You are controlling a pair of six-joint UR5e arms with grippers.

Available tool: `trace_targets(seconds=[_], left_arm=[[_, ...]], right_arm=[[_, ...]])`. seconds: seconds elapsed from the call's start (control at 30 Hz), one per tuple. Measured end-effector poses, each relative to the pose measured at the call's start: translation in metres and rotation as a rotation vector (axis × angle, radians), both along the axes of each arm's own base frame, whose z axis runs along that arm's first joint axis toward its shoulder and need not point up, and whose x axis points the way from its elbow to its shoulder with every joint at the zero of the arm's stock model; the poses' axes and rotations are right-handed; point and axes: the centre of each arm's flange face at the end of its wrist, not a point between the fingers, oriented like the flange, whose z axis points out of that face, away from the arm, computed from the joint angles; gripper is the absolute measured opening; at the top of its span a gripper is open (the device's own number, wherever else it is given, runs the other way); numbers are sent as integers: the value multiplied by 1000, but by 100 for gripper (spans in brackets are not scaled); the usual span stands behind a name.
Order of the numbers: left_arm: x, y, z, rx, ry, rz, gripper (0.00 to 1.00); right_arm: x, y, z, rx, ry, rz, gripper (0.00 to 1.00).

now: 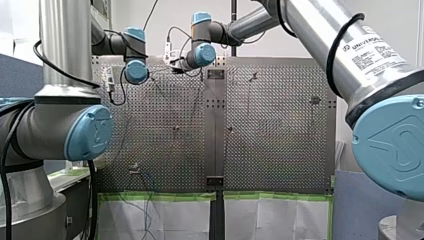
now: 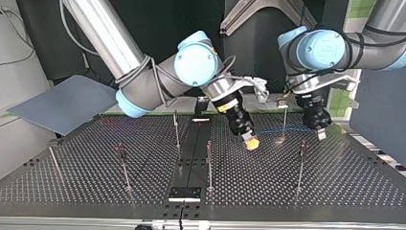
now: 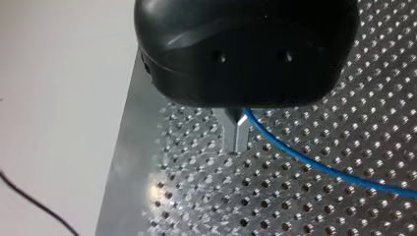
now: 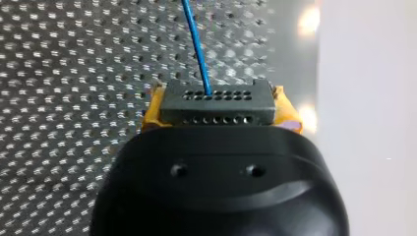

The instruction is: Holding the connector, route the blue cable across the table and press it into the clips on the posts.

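Observation:
In the right wrist view my right gripper (image 4: 219, 112) is shut on a dark grey connector (image 4: 231, 101), its yellow pads (image 4: 151, 112) on both sides. The blue cable (image 4: 195, 44) leaves the connector's face and runs ahead over the perforated table. In the left wrist view my left gripper (image 3: 236, 143) has its metal fingers shut, tips just above the table, and the blue cable (image 3: 314, 164) comes out at their root and trails away. In the top view my right gripper (image 2: 250, 143) hangs near the middle, my left gripper (image 2: 320, 134) to its right, and the cable (image 2: 287, 129) spans between them.
Thin clip posts stand on the perforated table (image 2: 335, 182): one between the grippers (image 2: 284, 117), one in front of the left gripper (image 2: 301, 163), others at the middle (image 2: 209, 163) and the view's left (image 2: 123, 165). A grey panel (image 2: 67, 103) lies at the far left.

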Motion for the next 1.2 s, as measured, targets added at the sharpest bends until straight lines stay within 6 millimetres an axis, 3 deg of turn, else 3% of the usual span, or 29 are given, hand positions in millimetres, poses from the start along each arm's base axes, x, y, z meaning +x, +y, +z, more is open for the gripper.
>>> trace_targets(seconds=[0.17,0.37,0.73,1.2], left_arm=[[5,2,6,-19,-48,-27,0],[12,3,8,-35,-91,-70,0],[10,12,2,-22,-38,-44,0],[25,23,3,-37,-72,-76,0]], right_arm=[[0,-4,23,-20,-33,-6,0],[3,-1,29,-27,-43,-1,0],[11,10,11,3,-4,2,0],[20,0,-22,25,26,-3,0]])
